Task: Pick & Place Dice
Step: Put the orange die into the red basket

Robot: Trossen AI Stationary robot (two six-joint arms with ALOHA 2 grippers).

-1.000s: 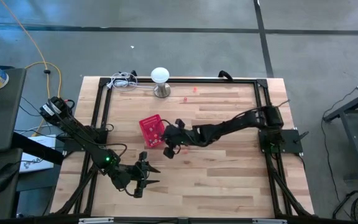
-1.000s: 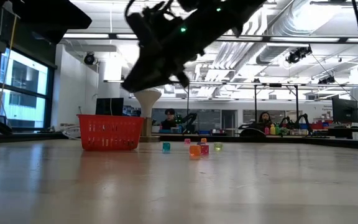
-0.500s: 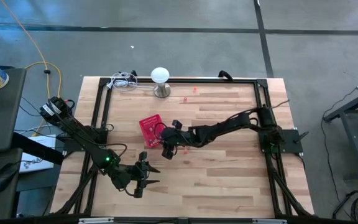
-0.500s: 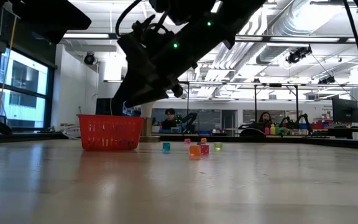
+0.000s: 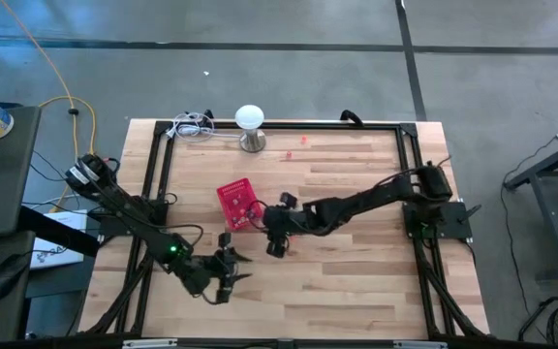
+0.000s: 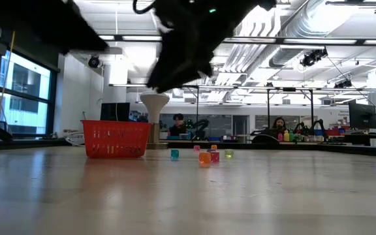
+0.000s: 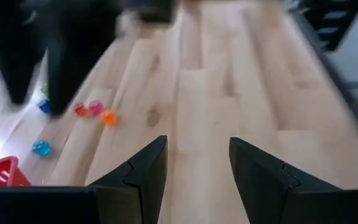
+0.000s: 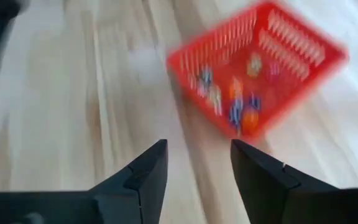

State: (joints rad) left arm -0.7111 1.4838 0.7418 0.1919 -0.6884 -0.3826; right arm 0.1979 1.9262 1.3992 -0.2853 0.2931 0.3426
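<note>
Several tiny dice lie loose on the table, right of the red mesh basket (image 6: 116, 138): blue (image 6: 174, 155), orange (image 6: 204, 157), pink (image 6: 215, 155) and green (image 6: 229, 153). The left wrist view shows the red (image 7: 79, 109), pink (image 7: 96, 107), orange (image 7: 109, 117) and blue (image 7: 41, 148) ones. More dice (image 8: 244, 102) lie inside the basket (image 8: 260, 68). My right gripper (image 5: 274, 242) hangs open above the table, just right of the basket (image 5: 235, 202), and its fingers (image 8: 197, 168) are empty. My left gripper (image 5: 226, 276) is open near the table's near edge (image 7: 197, 162).
A white lamp-like stand (image 5: 250, 124) and a coil of cable (image 5: 192, 126) sit at the far edge, with two small red bits (image 5: 296, 145) near them. A black frame rail (image 5: 153, 184) borders the table. Bare wood (image 5: 356, 271) lies to the near right.
My right gripper has drawn away from the basket, toward the table's right and near edge, and has risen in the low view. My left gripper has shifted a little toward the right and turned slightly. The basket and the loose dice have stayed where they were.
</note>
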